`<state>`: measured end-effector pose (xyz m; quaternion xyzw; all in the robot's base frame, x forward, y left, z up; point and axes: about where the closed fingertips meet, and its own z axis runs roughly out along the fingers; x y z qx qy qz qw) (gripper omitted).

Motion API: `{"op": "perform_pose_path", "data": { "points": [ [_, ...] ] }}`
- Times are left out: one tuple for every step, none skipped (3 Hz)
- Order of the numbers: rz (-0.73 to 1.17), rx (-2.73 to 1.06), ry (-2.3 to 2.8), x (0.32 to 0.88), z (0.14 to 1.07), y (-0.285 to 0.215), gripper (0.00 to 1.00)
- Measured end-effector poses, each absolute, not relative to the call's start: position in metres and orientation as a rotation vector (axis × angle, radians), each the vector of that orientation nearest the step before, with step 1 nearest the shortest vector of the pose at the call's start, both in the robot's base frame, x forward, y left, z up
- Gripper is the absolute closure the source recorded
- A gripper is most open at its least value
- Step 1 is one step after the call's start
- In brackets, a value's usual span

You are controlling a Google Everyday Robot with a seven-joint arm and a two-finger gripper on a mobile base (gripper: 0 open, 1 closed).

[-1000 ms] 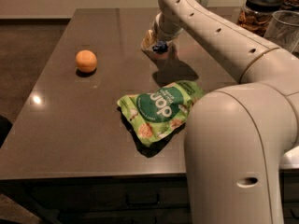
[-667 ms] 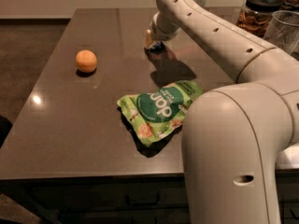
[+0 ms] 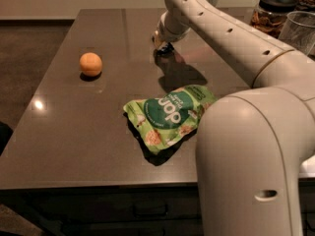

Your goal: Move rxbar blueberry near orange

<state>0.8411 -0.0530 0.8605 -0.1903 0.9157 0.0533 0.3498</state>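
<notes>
Of the rxbar blueberry (image 3: 166,47), only a small dark navy patch to see, right at the tip of the gripper (image 3: 163,43); no print or outline to make out. Placed over the far middle of the table (image 3: 69,141), well apart from the orange (image 3: 91,64), with a dark shadow on the tabletop just in front. Cannot tell whether resting on the surface or lifted off it. The gripper is closed; cannot tell whether it is clamped on the bar. Hanging low over the far part of the table, pointing down, at the end of the white arm (image 3: 231,38).

Round, smooth and matte, the orange, alone on the left side of the table, with a small shadow beneath. Nearer the front edge, a crinkled green chip bag (image 3: 170,114) lying flat, white lettering on its face, right end hidden behind the bulky white arm segment (image 3: 251,166) in the foreground.

Dark grey-brown tabletop, glossy, with a bright spot of glare near the left edge. At the far right, a glass jar with a black lid (image 3: 272,11) and a clear plastic cup (image 3: 299,31) just beside it. Brown floor to the left, pale wall along the top.

Against a second ago: gripper and navy patch shifted together a little to the left and farther back; orange and chip bag just where they were.
</notes>
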Motion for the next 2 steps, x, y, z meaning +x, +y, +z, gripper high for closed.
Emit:
{"op": "perform_pose_path", "data": {
  "points": [
    [0.168,-0.561,2.347,0.822,0.872,-0.043,1.0],
    [0.257,-0.669,2.305,0.783,0.882,-0.018,1.0]
  ]
}}
